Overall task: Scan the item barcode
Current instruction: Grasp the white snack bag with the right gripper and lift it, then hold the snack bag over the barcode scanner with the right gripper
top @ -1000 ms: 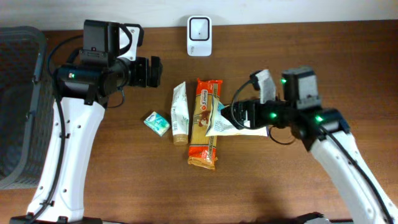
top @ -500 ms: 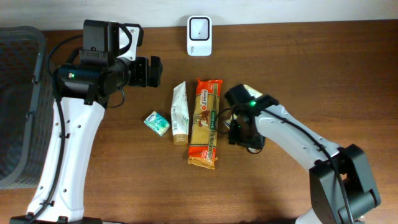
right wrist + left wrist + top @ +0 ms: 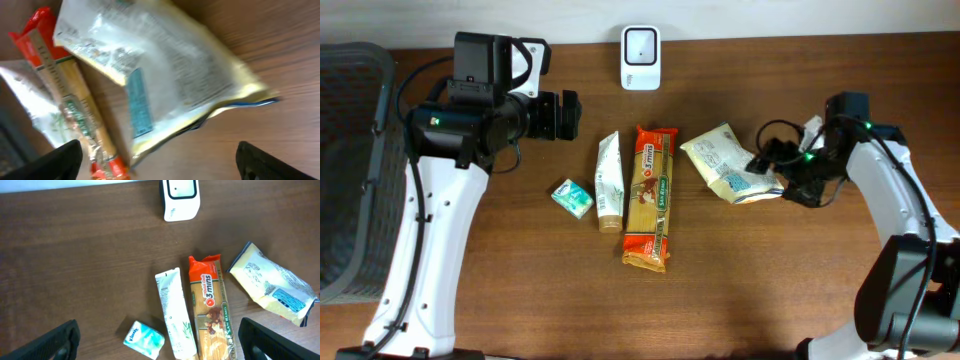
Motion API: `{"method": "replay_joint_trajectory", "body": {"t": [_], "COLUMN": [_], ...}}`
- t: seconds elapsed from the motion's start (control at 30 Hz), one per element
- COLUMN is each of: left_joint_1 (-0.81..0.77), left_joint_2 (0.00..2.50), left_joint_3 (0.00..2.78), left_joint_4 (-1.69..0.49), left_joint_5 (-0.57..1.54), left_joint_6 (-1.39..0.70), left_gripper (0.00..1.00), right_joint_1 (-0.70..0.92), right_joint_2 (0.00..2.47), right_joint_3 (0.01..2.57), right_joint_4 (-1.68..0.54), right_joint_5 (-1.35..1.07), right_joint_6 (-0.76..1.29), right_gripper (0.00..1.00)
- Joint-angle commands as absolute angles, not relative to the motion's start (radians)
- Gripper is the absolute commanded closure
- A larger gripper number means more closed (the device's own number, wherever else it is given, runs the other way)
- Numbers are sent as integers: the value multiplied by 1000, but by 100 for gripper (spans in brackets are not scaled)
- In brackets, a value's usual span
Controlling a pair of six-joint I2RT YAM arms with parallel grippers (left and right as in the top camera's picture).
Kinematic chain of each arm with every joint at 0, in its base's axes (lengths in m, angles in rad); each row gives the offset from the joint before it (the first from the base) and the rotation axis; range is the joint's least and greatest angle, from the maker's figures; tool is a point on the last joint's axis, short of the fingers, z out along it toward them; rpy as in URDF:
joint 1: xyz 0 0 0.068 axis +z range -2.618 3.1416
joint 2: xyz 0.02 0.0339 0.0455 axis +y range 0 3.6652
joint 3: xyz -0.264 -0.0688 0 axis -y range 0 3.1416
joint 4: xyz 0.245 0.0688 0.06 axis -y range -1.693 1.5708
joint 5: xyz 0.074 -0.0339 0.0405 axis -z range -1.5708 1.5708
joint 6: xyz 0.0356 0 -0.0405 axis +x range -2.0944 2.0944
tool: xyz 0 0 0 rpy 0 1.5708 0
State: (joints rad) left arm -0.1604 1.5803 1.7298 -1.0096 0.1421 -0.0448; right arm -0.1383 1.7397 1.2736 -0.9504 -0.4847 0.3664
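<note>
Open tabletop [image 3: 720, 90] lies between scanner [image 3: 640, 45] and pouch [image 3: 728, 165]; pasta pack [image 3: 650, 195] sits near the pouch.

left arm: upright, forearm pointing right | left pincer [image 3: 563, 115]: jaws spread wide, gripping nothing | right arm: reaching in from the right edge | right pincer [image 3: 775, 162]: jaws apart, nothing clamped between them

matt wood-grain table [image 3: 520, 300] — glossy plastic pouch [image 3: 725, 165], smooth plastic scanner [image 3: 640, 44]

White arm links [image 3: 430, 230], black joints [image 3: 450, 130], black left gripper [image 3: 569, 115], green lights [image 3: 865, 127]
</note>
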Motion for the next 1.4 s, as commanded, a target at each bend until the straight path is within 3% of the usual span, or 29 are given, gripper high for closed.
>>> {"method": "replay_joint_trajectory", "body": {"t": [0.0,0.13,0.23,0.37,0.43,0.53,0.6,0.67,0.73,0.83,0.9,1.03,1.1,1.17,1.23,1.27,1.37], "left_joint_1": [-154,-154,-154,-154,-154,-154,-154,-154,-154,-154,-154,-154,-154,-154,-154,-154,-154], "left_joint_2": [1578,1578,1578,1578,1578,1578,1578,1578,1578,1578,1578,1578,1578,1578,1578,1578,1578], "left_joint_3": [1732,1732,1732,1732,1732,1732,1732,1732,1732,1732,1732,1732,1732,1732,1732,1732,1732], "left_joint_4": [-1008,-1008,-1008,-1008,-1008,-1008,-1008,-1008,-1008,-1008,-1008,-1008,-1009,-1008,-1009,-1009,-1008], "left_joint_5": [142,142,142,142,142,142,142,142,142,142,142,142,142,142,142,142,142], "left_joint_6": [-29,-29,-29,-29,-29,-29,-29,-29,-29,-29,-29,-29,-29,-29,-29,-29,-29], "left_gripper": [1,1,1,1,1,1,1,1,1,1,1,1,1,1,1,1,1], "right_joint_1": [-44,33,47,43,20,-70,-163,-215,-251,-235,-172,-99,-100,-100,-101,-121,-180], "right_joint_2": [1724,1728,1729,1763,1763,1763,1763,1763,1763,1763,1781,1921,1919,1919,1915,1885,1731], "right_joint_3": [1240,1129,1015,948,948,948,948,948,948,954,953,953,954,954,955,955,960], "right_joint_4": [-953,-852,-587,-388,-325,-342,-361,-358,-361,-252,-242,-162,-163,-165,-168,-171,-233], "right_joint_5": [-337,-223,-146,-145,-262,-392,-528,-623,-673,-696,-523,-493,-489,-488,-496,-588,-871], "right_joint_6": [681,777,743,730,526,284,62,-25,44,374,472,507,507,506,506,472,295], "right_gripper": [1,1,0,8,10,30,27,21,18,13,13,14,37,67,80,92,96]}}
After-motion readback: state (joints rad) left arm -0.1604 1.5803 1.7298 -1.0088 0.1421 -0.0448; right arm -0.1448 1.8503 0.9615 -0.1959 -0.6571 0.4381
